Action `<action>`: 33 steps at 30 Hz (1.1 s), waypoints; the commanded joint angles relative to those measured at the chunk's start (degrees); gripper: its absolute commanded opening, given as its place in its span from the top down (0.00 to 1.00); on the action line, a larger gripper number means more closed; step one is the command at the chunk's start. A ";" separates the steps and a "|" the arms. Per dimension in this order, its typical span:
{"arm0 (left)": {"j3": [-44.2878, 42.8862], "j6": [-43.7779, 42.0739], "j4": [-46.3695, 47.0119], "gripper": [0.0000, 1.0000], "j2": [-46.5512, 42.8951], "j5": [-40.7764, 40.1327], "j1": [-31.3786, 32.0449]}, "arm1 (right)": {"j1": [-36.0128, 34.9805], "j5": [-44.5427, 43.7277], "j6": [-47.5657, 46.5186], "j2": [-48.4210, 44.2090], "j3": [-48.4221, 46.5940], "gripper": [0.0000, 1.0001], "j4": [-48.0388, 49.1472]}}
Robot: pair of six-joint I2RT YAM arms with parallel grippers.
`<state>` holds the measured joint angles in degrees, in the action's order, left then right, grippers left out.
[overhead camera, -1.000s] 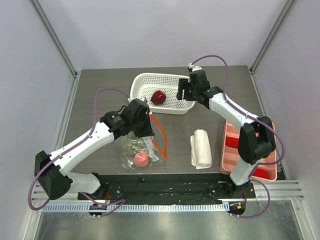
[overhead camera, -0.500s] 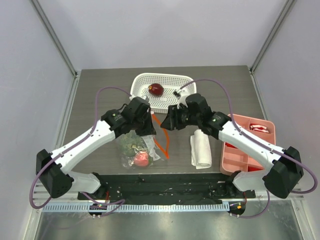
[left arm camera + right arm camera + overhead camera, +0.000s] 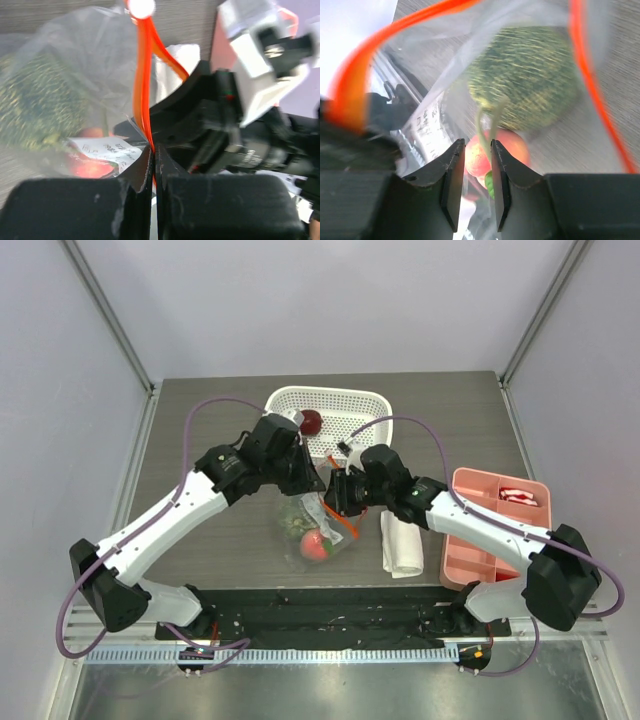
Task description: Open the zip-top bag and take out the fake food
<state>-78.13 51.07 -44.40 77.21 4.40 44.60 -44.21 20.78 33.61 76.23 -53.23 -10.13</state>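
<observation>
The clear zip-top bag hangs tilted over the table's middle, its orange-red zip strip parted. My left gripper is shut on the strip and holds the mouth up. Inside the bag are the bumpy green ball and the pinkish-red fruit, beside the white label. My right gripper is at the bag's mouth, jaws a little apart and empty, with the pinkish-red fruit just beyond its fingertips. The dark red fruit lies in the white basket.
A folded white cloth lies right of the bag. A pink tray with red blocks stands at the right edge. The two grippers are very close together over the bag.
My right arm has swung from the basket down to the bag's mouth. My left gripper has pulled the bag to the right and upward. The dark red fruit stays in the basket.
</observation>
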 commanded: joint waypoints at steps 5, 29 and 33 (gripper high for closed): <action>-4.23 3.07 4.14 1.00 -1.17 2.36 -0.13 | -0.88 -3.72 -3.10 -2.13 -4.60 0.60 -7.53; 4.03 7.47 9.60 1.00 -3.03 3.15 -0.04 | -3.26 -4.95 -1.44 0.68 3.23 0.75 3.80; 6.49 6.50 8.90 1.00 -4.17 3.42 -0.13 | -3.26 -6.44 1.63 -0.37 1.21 0.99 2.32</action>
<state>-73.14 58.33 -36.91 75.22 6.48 44.29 -47.05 16.21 32.34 76.84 -49.08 -9.43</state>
